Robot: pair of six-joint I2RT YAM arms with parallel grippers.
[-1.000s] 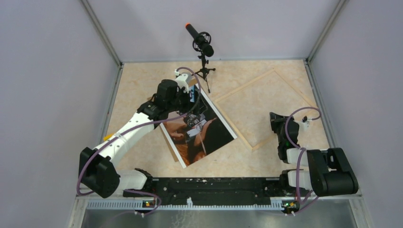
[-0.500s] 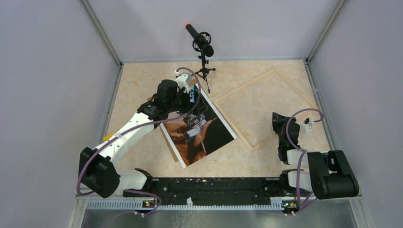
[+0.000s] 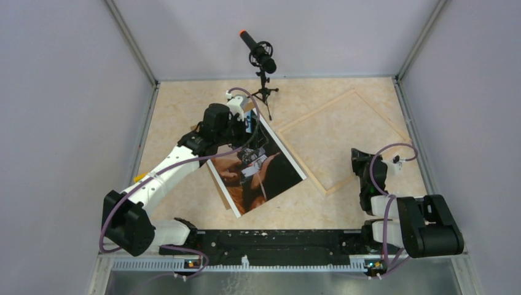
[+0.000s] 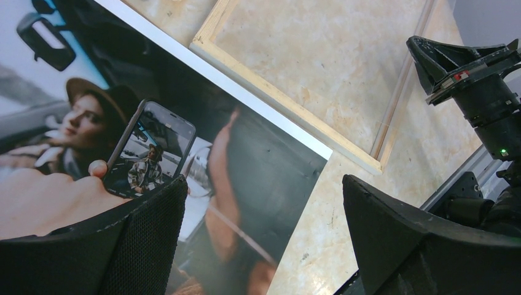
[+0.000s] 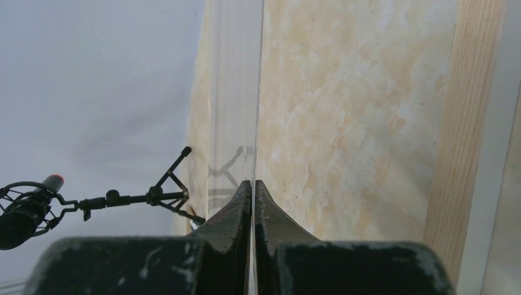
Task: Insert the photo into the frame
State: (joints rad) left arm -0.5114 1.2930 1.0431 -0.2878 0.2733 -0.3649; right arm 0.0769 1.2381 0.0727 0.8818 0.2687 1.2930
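Note:
The photo, a dark glossy print with white margins, lies face up left of centre and fills about the left half of the left wrist view. My left gripper hovers over its far part, open and empty. The frame, with a pale wood border, lies tilted at centre right, its corner next to the photo's edge. My right gripper is at the frame's near right rail, shut on a thin clear sheet that stands edge-on between its fingertips. A frame rail lies beside it.
A microphone on a small tripod stands at the back centre, just beyond the photo. A brown board peeks out under the photo's left edge. Grey walls enclose the table on three sides. The right arm shows in the left wrist view.
My right gripper has drawn back slightly toward the near edge, its cable shifting with it. The left arm, the photo and the frame have not moved.

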